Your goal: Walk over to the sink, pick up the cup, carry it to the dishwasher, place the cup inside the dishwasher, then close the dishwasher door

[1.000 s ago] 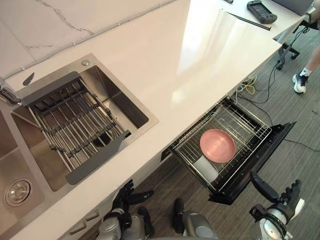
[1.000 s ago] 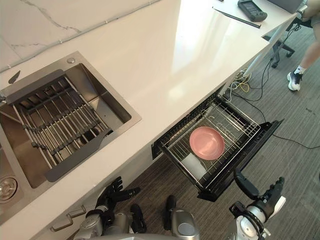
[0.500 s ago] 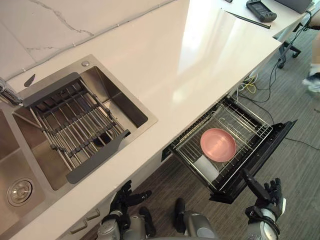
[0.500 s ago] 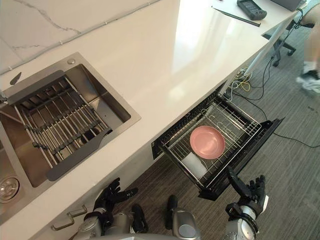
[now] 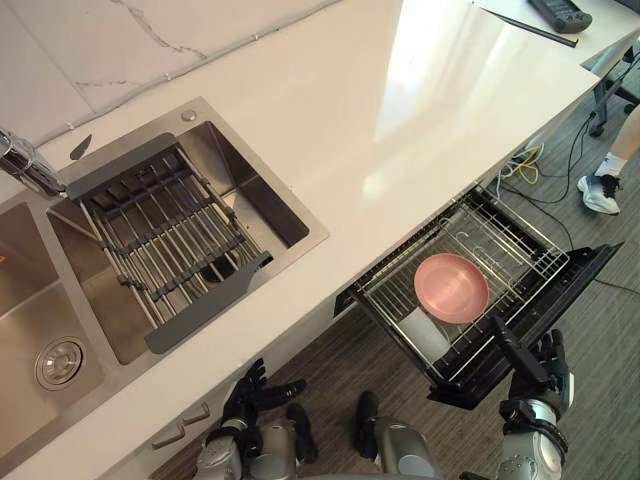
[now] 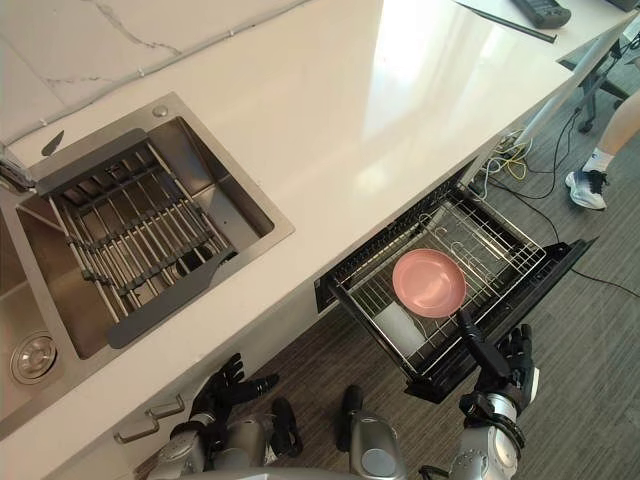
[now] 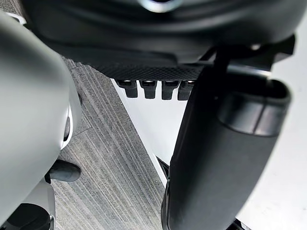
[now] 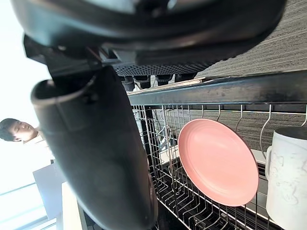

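The white cup (image 5: 425, 335) stands in the pulled-out wire rack (image 5: 505, 237) of the dishwasher, next to a pink plate (image 5: 452, 288); the right wrist view shows the same cup (image 8: 288, 167) and plate (image 8: 218, 163). The dark dishwasher door (image 5: 582, 280) hangs open below the counter. My right hand (image 5: 540, 375) is open, its fingers straight, right at the door's front edge. My left hand (image 5: 255, 390) hangs open, low by the cabinet front under the sink.
A steel sink (image 5: 205, 135) with a dark drying rack (image 5: 165, 240) and a faucet (image 5: 20, 160) sits to the left in the white countertop (image 5: 400, 100). A person's shoe (image 5: 600, 192) and loose cables (image 5: 530, 160) are on the floor at the right.
My right hand has moved up from the lower right to the edge of the dishwasher door. The camera has shifted slightly. The person's foot at the right has stepped about.
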Available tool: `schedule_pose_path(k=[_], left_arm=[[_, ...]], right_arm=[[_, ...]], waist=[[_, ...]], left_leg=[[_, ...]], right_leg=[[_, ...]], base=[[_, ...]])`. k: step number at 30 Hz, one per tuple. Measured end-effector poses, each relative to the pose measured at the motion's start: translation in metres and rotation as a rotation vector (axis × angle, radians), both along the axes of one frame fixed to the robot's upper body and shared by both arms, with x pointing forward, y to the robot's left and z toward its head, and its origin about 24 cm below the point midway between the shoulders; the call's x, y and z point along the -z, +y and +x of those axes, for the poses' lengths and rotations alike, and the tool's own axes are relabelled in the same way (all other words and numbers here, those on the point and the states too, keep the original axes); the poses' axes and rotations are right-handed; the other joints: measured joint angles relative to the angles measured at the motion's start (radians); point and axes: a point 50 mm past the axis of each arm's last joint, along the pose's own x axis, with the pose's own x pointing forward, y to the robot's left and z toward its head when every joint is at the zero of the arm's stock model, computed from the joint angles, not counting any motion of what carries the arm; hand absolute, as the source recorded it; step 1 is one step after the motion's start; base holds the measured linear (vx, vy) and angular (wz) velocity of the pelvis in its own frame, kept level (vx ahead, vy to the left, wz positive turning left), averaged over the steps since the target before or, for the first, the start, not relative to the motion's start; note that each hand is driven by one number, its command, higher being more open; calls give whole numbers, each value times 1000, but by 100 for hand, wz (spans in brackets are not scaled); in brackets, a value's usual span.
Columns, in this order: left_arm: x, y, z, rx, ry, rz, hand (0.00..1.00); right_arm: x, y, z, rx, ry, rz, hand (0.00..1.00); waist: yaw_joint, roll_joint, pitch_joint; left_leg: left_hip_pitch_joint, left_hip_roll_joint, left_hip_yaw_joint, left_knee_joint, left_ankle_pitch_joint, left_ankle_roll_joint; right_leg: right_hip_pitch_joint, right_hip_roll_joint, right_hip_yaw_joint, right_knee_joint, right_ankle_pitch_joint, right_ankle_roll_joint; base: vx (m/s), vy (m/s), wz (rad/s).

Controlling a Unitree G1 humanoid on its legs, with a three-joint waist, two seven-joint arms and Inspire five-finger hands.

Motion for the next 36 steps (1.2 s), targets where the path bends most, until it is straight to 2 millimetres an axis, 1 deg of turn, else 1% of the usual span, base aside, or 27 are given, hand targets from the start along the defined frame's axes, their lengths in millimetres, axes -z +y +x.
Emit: schedule_pose_path(k=[3, 6, 11, 13, 17, 20, 23, 26, 28, 29, 30, 32, 36], left_arm=[[-1, -1, 2, 3, -9, -3, 100], [-3, -2, 4, 14, -24, -2, 100], [-5, -2, 6, 19, -35, -7, 100], [-6, -2, 8, 8, -49, -17, 100], [-8, -2, 10, 7, -59, -17, 100], [-9, -1, 12, -10, -70, -28, 100], [-9, -1, 12, -16, -73, -31, 100], [-10, 2, 13, -48, -83, -50, 100], [-9, 3, 12, -57, -78, -53, 100], [-9, 3, 12, -57, -78, -53, 100], [-9, 4, 11, -60, -80, -57, 100], [-9, 5, 11, -68, -79, -62, 100], [-8, 6, 10, -76, -76, -67, 100]], right_arm=[[-5, 1, 1, -12, -19, -2, 100], [-9, 4, 2, -34, -35, -11, 100], [-16, 11, 10, -82, -62, -17, 100], [-22, 17, 19, -116, -91, -22, 100], [-30, 23, 35, -161, -132, -31, 100], [-36, 28, 46, -191, -163, -31, 100], [-42, 33, 58, -215, -196, -31, 100], [-56, 41, 79, -257, -252, -33, 100], [-61, 42, 90, -284, -262, -40, 100], [-62, 42, 93, -289, -263, -41, 100], [-64, 42, 99, -296, -266, -40, 100], [-67, 45, 109, -309, -274, -29, 100], [-78, 56, 134, -356, -297, 3, 100]], waist=[[0, 7, 12], [0, 9, 29], [2, 13, 39], [2, 16, 58], [5, 20, 66], [22, 23, 70], [27, 23, 70], [30, 24, 92], [34, 24, 94], [39, 24, 94], [48, 24, 94], [50, 25, 94], [54, 25, 94]], left_leg=[[-1, -1, -9, 7, -1, 1], [-6, -2, -22, 18, -2, 1], [-25, 0, -44, 41, -4, 1], [-25, 0, -51, 57, -9, 2], [-53, 2, -71, 87, -15, 3], [-59, 1, -82, 99, -15, 3], [-74, -5, -102, 112, -15, 3], [-86, -11, -115, 125, -14, 5], [-93, -14, -124, 125, -11, 8], [-94, -14, -126, 125, -11, 8], [-95, -15, -129, 125, -9, 8], [-94, -16, -138, 125, -6, 8], [-90, -18, -146, 124, -1, 6]], right_leg=[[-1, -4, -7, 16, -10, -1], [-7, -13, -15, 45, -29, -4], [-19, -19, -30, 80, -45, -9], [-21, -27, -35, 104, -60, -11], [-39, -36, -52, 137, -76, -14], [-41, -42, -62, 155, -84, -16], [-49, -55, -78, 181, -98, -19], [-59, -67, -88, 207, -108, -21], [-62, -71, -97, 210, -109, -21], [-62, -72, -99, 210, -109, -22], [-60, -72, -103, 210, -109, -22], [-54, -74, -111, 210, -109, -22], [-44, -76, -118, 214, -109, -22]], base=[[-16, -21, 8], [-30, -34, 13], [-22, -36, 12], [-51, -25, 11], [-55, -19, 14], [-28, -16, 12], [-36, -16, 19], [-47, -12, 14], [-33, -10, 13], [-12, -12, 11], [-4, -15, 11], [2, -14, 11], [3, -6, 6]])
